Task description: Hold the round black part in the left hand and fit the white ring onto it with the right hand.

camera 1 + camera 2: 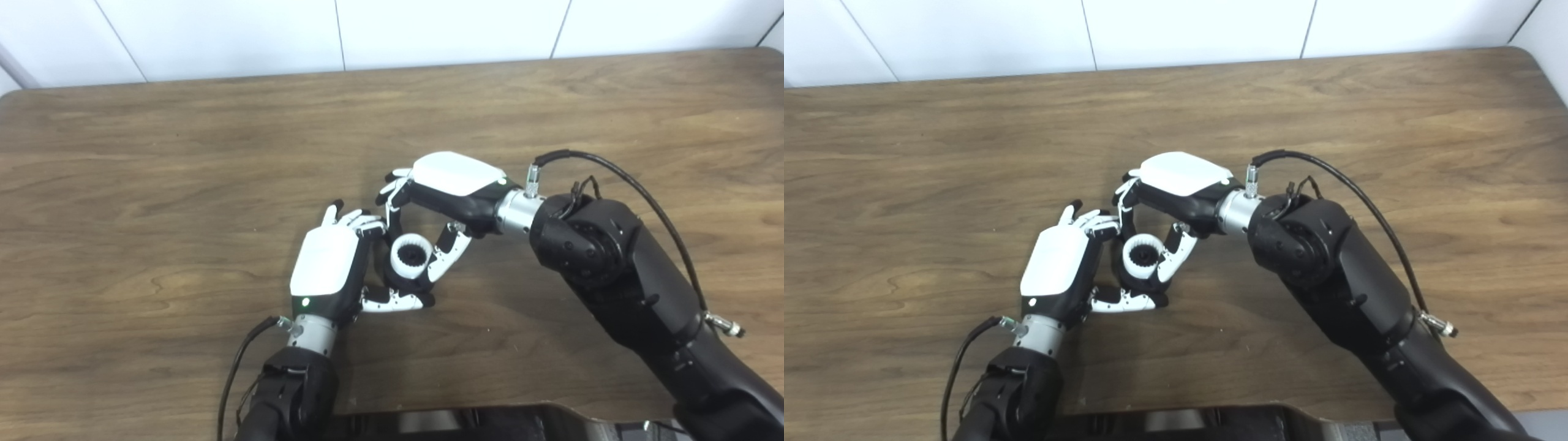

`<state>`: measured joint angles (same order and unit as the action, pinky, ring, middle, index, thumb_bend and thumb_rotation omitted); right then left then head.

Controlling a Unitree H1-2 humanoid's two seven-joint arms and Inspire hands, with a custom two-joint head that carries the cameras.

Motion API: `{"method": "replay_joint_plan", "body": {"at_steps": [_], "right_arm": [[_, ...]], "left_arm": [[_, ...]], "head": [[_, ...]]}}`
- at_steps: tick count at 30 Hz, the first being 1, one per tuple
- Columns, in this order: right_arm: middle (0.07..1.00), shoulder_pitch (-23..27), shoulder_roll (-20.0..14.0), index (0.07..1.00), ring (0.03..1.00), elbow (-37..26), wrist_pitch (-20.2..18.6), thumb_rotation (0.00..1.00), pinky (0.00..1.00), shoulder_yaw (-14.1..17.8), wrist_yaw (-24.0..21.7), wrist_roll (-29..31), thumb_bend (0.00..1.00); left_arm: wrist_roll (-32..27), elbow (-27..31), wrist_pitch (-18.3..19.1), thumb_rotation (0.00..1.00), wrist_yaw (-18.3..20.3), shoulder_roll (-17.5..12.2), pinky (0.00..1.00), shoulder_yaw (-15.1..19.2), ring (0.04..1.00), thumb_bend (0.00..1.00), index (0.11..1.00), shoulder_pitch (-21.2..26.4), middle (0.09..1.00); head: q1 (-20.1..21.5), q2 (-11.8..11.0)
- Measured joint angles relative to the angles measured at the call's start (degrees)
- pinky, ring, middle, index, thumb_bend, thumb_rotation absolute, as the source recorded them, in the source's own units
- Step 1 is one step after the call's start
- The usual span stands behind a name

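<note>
The white ring (410, 257), toothed on the inside, sits on top of the round black part (399, 283), which is mostly hidden beneath it. My left hand (329, 264) is shut on the black part from the left, its thumb curled under the front, just above the wooden table (184, 184). My right hand (454, 184) reaches in from the right and is shut on the ring: its thumb lies against the ring's right side and its fingers come down at the ring's far left. The same shows in the right eye view, with the ring (1142, 256) between both hands.
Both arms come in from the bottom edge; the right forearm (612, 263) with its black cable crosses the table's right half. A dark body part (490, 422) lies along the near edge. A white wall runs behind the table.
</note>
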<state>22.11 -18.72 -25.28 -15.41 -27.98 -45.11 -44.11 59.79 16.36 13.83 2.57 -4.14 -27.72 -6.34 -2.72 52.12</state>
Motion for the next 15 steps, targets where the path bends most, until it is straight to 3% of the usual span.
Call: {"method": "replay_joint_plan", "body": {"at_steps": [15], "right_arm": [[0.882,0.30,-0.25,0.668,0.960,0.00,0.15,0.33,0.89,0.49,-0.01,0.06,0.97]], "left_arm": [[0.08,0.01,0.06,0.05,0.09,0.04,1.00,0.00,0.853,0.52,0.483,0.05,0.743]], "head": [[0.18,0.09]]}}
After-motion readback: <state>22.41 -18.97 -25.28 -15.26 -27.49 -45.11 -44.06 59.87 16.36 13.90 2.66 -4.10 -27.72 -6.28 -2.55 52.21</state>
